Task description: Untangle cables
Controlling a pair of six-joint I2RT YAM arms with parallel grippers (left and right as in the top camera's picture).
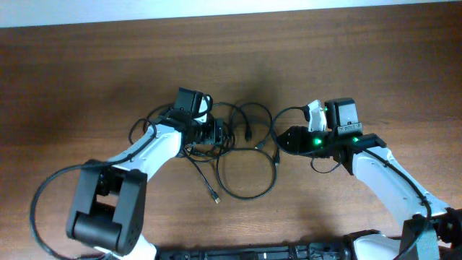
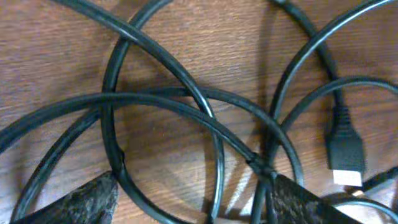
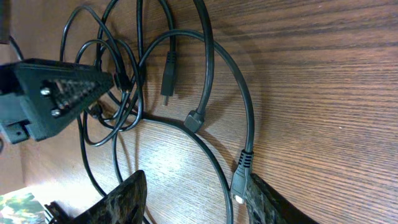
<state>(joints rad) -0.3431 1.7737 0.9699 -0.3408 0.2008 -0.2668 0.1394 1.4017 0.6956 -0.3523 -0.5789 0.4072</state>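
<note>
Left jaws spread wide at the frame's bottom corners, black cables (image 2: 155, 99) looped between, right jaws likewise released, a plug (image 3: 239, 177) touching one, tangle mid-frame overhead on the bench (image 1: 361, 58).

On the brown wooden tabletop (image 1: 86, 65), a tangle of thin black cables (image 1: 276, 165) lies between 2 white arms. The left arm (image 1: 155, 148) holds its jaws over the tangle's left side. The right arm (image 1: 375, 170), showing 2 green lights (image 1: 315, 142), reaches the tangle's right edge. 1 plug (image 1: 215, 198) lies loose toward the front.
</note>
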